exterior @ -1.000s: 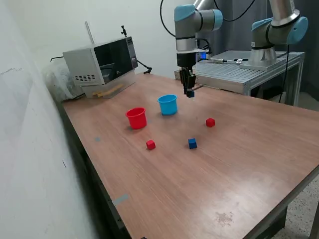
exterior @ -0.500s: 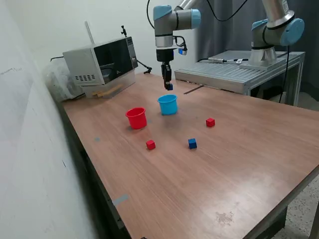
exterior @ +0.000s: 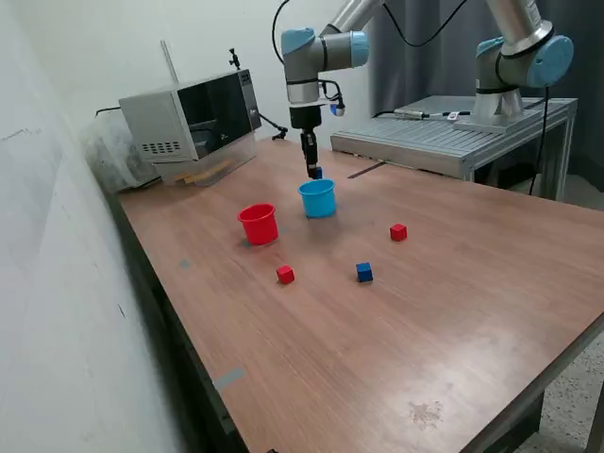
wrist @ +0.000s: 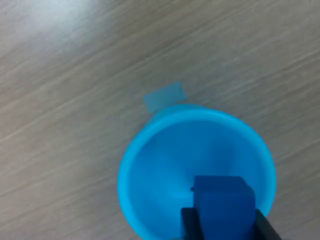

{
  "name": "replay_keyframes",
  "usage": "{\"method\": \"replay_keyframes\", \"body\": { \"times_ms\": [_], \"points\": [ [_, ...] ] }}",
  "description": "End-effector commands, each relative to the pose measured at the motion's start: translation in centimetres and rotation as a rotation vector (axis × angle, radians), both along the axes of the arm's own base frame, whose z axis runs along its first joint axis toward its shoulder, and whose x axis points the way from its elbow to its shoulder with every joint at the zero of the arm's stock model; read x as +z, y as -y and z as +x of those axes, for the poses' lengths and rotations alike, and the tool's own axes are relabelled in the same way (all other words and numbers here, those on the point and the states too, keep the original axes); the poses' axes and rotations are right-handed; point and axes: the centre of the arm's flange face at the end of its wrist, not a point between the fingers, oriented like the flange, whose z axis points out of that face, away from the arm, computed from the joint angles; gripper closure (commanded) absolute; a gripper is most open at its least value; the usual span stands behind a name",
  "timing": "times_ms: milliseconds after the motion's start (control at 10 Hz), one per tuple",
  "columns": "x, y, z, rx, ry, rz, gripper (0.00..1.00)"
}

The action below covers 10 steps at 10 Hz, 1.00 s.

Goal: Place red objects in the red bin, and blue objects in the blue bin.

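Note:
My gripper (exterior: 314,172) is shut on a dark-blue cube (wrist: 223,206) and holds it just above the open mouth of the light-blue bin (exterior: 318,198). In the wrist view the bin (wrist: 150,160) lies directly below the cube and looks empty inside. The red bin (exterior: 258,225) stands on the table at the exterior view's left of the blue bin. On the table lie a red cube (exterior: 285,274), a second red cube (exterior: 398,231) and a second dark-blue cube (exterior: 364,272), all nearer the camera than the bins.
A microwave (exterior: 192,118) stands at the back of the table (exterior: 377,359) on the exterior view's left. A second arm on a metal bench (exterior: 462,132) is at the back right. A pale tape patch (wrist: 164,96) lies beside the blue bin.
My gripper has carried the dark-blue cube toward the exterior view's left, from beside the blue bin to over it, and has come down a little. The other cubes and both bins have not moved.

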Motion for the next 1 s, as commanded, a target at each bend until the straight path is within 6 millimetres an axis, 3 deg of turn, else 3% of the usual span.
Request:
{"method": "replay_keyframes", "body": {
  "times_ms": [0, 100, 300, 600, 700, 900],
  "points": [
    [-0.3, -0.5, 0.0, -0.008, 0.004, -0.001, 1.0],
    [-0.3, -0.6, 0.0, -0.01, 0.002, -0.002, 0.0],
    [-0.4, -2.0, 0.3, -0.031, 0.004, -0.001, 0.0],
    [-0.2, -1.9, 0.5, -0.011, 0.004, -0.001, 0.0],
    [1.3, -0.4, 0.6, 0.044, -0.014, 0.007, 0.0],
    [6.0, 6.9, 0.8, 0.157, -0.077, 0.026, 0.0]
  ]
}}
